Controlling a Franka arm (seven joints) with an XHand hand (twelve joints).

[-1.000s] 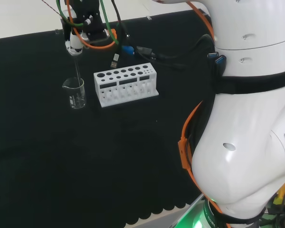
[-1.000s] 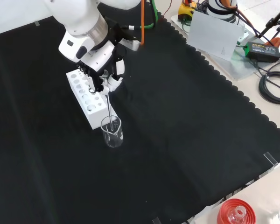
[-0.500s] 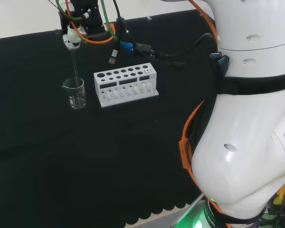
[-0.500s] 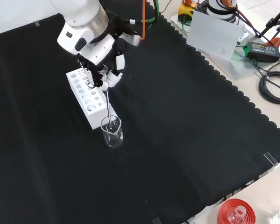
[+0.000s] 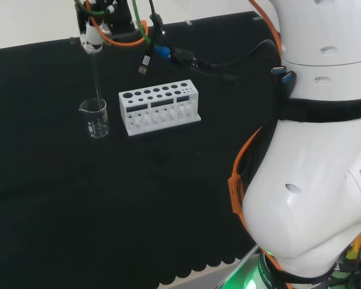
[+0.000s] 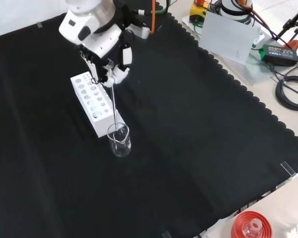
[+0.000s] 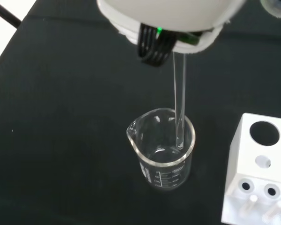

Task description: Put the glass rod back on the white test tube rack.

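The robot hand [image 6: 111, 69] is higher than a second ago, drawing the glass rod [image 5: 96, 78] upward, so its lower tip now sits near the beaker [image 6: 119, 140] rim.

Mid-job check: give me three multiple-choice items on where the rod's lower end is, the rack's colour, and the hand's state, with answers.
1. Where is the lower end of the glass rod?
A. inside the beaker
B. in a rack hole
C. flat on the cloth

2. What colour is the test tube rack?
A. red
B. white
C. blue

3. What is the hand doing?
A. open above the cloth
B. pressing on the rack
C. shut on the rod

Answers: 1 A, the wrist view shows the tip just below the rim of the beaker; 2 B, white in every view; 3 C, the fingers pinch the rod's top end.
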